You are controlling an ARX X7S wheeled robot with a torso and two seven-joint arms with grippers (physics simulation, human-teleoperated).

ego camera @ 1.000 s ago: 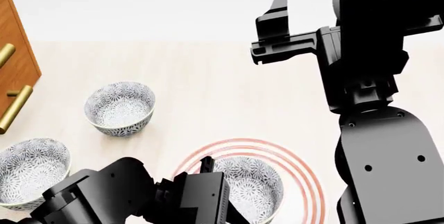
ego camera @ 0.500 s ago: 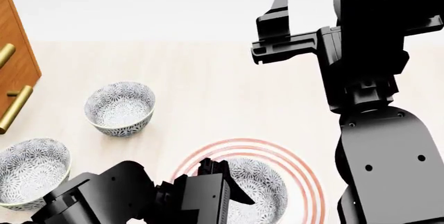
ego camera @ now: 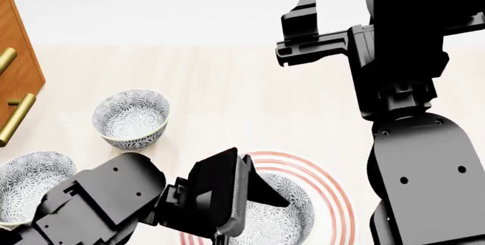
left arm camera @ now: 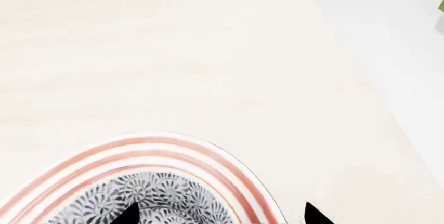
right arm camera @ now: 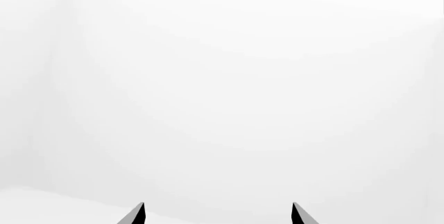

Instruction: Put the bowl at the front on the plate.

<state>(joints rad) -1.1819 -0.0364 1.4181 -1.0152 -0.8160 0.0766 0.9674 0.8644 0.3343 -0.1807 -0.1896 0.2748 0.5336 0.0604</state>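
The small round ceramic bowl with the dense grey-blue floral pattern sits inside the large round white plate ringed with two red bands, near the front edge of the pale wooden bench. My left gripper hangs directly over the bowl, its black fingers spread apart and holding nothing; in the left wrist view one fingertip shows over the patterned interior and the other beyond the plate's rim. My left arm covers the near left part of the plate and bowl from the head view.

Two matching floral bowls stand apart from the plate: one toward the bench's left side, further back, and another at the left edge, partly behind my arm. A brown wooden cabinet with brass handles borders the bench's left edge.

My right gripper is raised high over the back of the bench, fingers parted and empty, facing a blank white wall.
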